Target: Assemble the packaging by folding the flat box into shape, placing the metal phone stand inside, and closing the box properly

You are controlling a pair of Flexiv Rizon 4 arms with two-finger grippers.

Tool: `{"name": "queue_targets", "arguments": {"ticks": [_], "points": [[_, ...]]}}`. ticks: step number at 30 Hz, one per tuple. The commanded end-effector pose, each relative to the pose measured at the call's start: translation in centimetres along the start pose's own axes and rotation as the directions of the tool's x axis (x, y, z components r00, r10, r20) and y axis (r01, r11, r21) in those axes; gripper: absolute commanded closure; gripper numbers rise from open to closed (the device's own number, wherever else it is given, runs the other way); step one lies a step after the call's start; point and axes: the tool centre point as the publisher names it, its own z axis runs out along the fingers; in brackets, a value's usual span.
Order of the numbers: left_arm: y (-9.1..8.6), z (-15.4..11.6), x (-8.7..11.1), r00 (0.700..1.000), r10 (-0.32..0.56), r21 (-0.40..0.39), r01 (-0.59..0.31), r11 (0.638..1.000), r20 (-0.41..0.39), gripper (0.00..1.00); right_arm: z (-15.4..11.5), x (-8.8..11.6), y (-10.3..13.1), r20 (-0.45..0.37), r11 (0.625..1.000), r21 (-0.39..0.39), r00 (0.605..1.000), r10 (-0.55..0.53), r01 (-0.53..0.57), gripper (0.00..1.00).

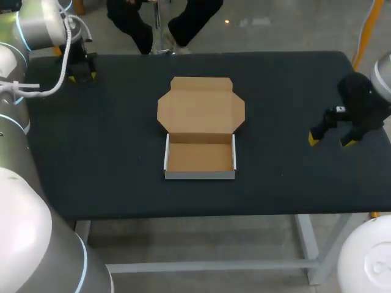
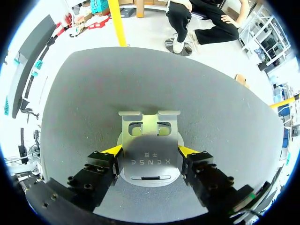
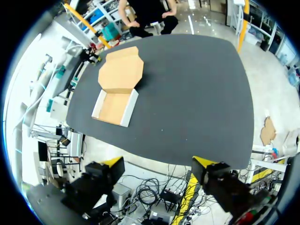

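Observation:
The cardboard box stands folded into a tray at the table's middle, its lid lying open and flat behind it; the tray is empty. In the right wrist view the box lies far ahead of my right gripper. The metal phone stand, grey and lying flat, sits between the fingers of my left gripper; both yellow tips touch its sides. In the head view my left gripper is at the table's far left corner and hides the stand. My right gripper hangs open near the right edge.
The black table carries nothing else. My right gripper hovers at the table's near edge in its own view, with the tabletop ahead of it.

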Motion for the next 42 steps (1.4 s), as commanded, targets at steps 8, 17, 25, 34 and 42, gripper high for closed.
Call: {"name": "queue_targets", "arguments": {"ticks": [8, 17, 25, 34, 42], "points": [[5.4, -5.4, 0.3, 0.999, 0.042, 0.027, -0.041, 0.999, -0.009, 1.0, -0.3, 0.2, 0.1, -0.003, 1.0, 0.0, 0.999, -0.032, 0.032, 0.0], [10.1, -8.6, 0.8, 0.996, 0.084, 0.066, -0.082, 0.994, -0.035, 1.0, -0.3, 0.6, -0.1, -0.018, 0.965, -0.066, 0.967, -0.255, 0.254, 0.0], [14.7, -11.0, 1.2, 0.99, 0.12, 0.109, -0.112, 0.988, -0.071, 1.0, 0.1, 0.9, -0.4, -0.033, 0.891, -0.07, 0.892, -0.451, 0.448, 0.0], [19.4, -13.6, 1.5, 0.984, 0.144, 0.136, -0.129, 0.982, -0.106, 1.0, 1.4, 1.3, -0.5, -0.036, 0.794, -0.12, 0.797, -0.603, 0.596, 0.0], [21.8, -15.4, 1.2, 0.983, 0.149, 0.158, -0.132, 0.979, -0.103, 1.0, 2.8, 2.2, -0.5, -0.073, 0.72, -0.138, 0.718, -0.692, 0.68, 0.0]]}}
